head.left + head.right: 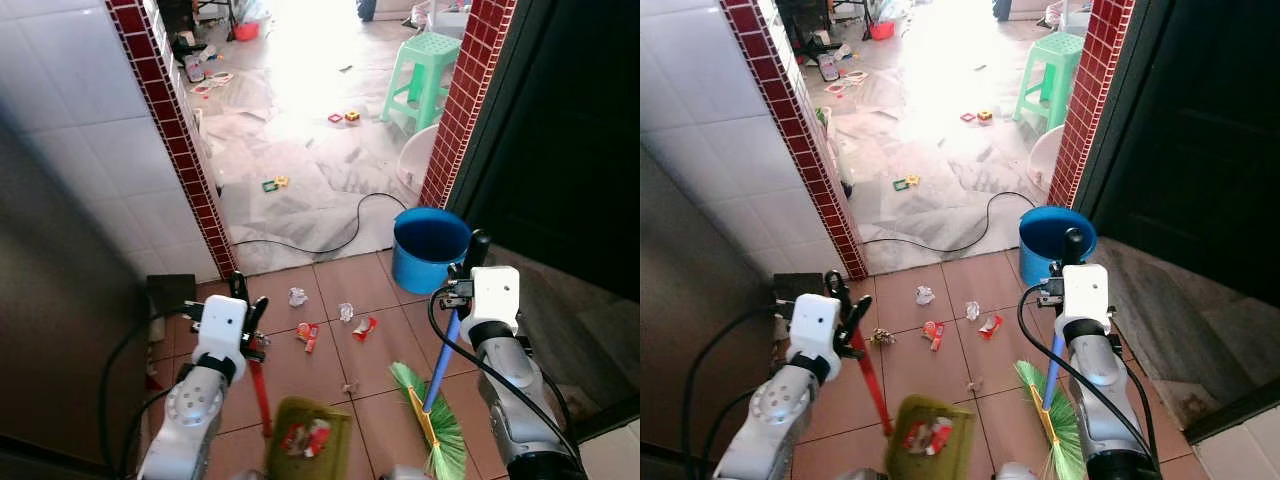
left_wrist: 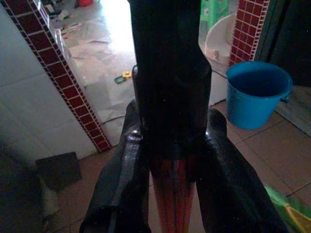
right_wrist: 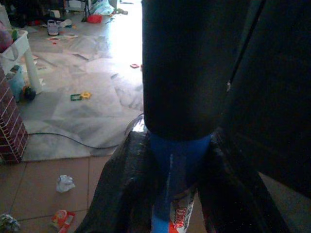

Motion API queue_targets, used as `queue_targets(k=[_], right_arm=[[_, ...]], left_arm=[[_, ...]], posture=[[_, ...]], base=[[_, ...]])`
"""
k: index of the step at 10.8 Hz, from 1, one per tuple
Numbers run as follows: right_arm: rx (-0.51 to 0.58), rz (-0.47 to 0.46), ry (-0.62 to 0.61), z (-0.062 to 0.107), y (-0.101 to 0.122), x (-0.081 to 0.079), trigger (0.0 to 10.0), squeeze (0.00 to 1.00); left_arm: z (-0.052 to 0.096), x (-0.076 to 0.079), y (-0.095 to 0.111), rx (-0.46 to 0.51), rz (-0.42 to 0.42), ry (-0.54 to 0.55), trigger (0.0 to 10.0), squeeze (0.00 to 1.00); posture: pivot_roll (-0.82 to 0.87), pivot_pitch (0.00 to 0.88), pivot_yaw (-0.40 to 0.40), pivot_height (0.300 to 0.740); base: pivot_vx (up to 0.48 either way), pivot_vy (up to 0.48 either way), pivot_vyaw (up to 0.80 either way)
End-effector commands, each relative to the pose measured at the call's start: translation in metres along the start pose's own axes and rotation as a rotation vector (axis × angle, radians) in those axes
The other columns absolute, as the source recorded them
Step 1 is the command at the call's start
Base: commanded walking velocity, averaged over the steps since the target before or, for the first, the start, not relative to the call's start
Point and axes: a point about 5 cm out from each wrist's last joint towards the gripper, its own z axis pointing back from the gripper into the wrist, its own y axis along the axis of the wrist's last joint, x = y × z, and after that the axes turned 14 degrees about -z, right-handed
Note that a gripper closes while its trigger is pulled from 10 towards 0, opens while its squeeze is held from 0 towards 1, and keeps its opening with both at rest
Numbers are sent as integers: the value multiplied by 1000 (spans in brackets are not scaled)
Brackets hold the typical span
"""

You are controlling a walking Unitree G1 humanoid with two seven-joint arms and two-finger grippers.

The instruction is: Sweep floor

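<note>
Left eye view: in the lower left of the frame the left pincer [image 1: 243,300] is closed around the red handle [image 1: 261,395] of an olive-green dustpan [image 1: 308,438], which sits at the bottom centre with red-and-white scraps inside it. At lower right the right pincer [image 1: 470,262] grips the blue handle [image 1: 441,365] of a broom whose green bristles [image 1: 436,425] rest on the brown floor tiles [image 1: 300,370]. Between the two arms, mid-frame, lie crumpled white paper [image 1: 297,296], a red wrapper [image 1: 307,334] and another red-and-white scrap [image 1: 364,326]. A blue bucket [image 1: 429,246] stands right of centre beside a red-tiled pillar [image 1: 465,100]. A black cable [image 1: 340,235] curves over the pale floor beyond, and a green stool [image 1: 421,80] stands at upper right.

Right eye view: the same layout, with small toy pieces [image 1: 905,182] scattered on the bright floor in the upper middle.

Left wrist view: the black fingers [image 2: 126,189] clamp the red shaft running up the centre; the bucket is at the right edge.

Right wrist view: the fingers [image 3: 121,189] hold the blue shaft, which carries a label [image 3: 181,217] with red lettering too blurred to read. Litter lies at lower left.
</note>
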Motion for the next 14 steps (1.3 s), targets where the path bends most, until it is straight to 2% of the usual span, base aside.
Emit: queue_targets(k=[1, 4, 6, 7, 8, 9, 11, 14], right_arm=[[-16, 0, -30, 4, -2, 8, 10000, 0], [-11, 17, -41, 7, 3, 15, 10000, 0], [-2, 6, -42, 6, 3, 14, 10000, 0], [10, -24, -37, 2, 6, 11, 10000, 0], [15, -46, 7, -1, 10, 0, 10000, 0], [18, -37, 50, -4, 13, -8, 10000, 0], [14, -33, 85, -11, 16, -12, 10000, 0], [19, -23, 95, -14, 20, -12, 10000, 0]], left_arm=[[6, -16, -8, -52, -130, 50, 10000, 0], [10, -19, -10, -49, -118, 41, 10000, 0], [9, -25, -12, -51, -120, 66, 10000, 0], [11, -30, -16, -56, -105, 89, 10000, 0], [14, -33, -20, -69, -62, 124, 10000, 0], [16, -34, -18, -60, -37, 176, 10000, 0], [18, -34, -18, -65, -9, 220, 10000, 0], [22, -27, -19, -69, 2, 219, 10000, 0]], posture=[[-172, 0, 114, 740], [-187, 0, 106, 740], [-191, 0, 131, 740], [-189, 0, 137, 740], [-173, 0, 119, 740], [-156, 0, 94, 740], [-134, 0, 60, 740], [-129, 0, 42, 740]], base=[[0, 0, 0], [0, 0, 0], [0, 0, 0], [0, 0, 0], [0, 0, 0], [0, 0, 0], [0, 0, 0], [0, 0, 0]])
